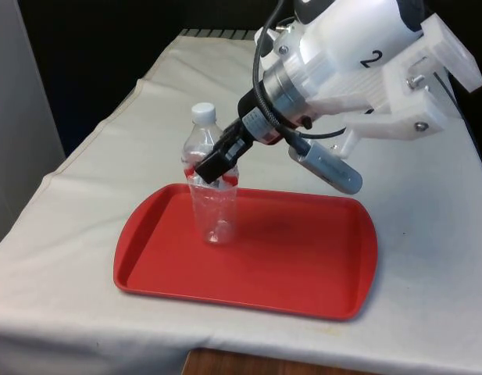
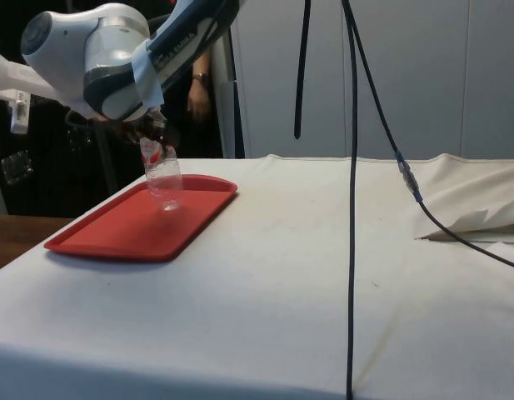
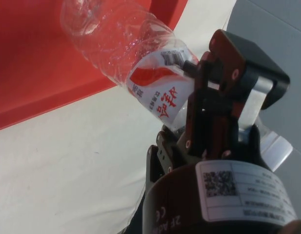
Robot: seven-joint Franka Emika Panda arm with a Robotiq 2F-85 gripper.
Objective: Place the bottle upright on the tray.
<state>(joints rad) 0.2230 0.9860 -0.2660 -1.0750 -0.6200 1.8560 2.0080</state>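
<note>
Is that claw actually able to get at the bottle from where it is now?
Yes, it seems so: the claw is already closed on the bottle at its label, and the bottle is held just above the red tray with nothing around it.

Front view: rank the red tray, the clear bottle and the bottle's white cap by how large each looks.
1. Red tray, by far the largest.
2. Clear bottle, held just above the tray.
3. White cap, the smallest.
</note>
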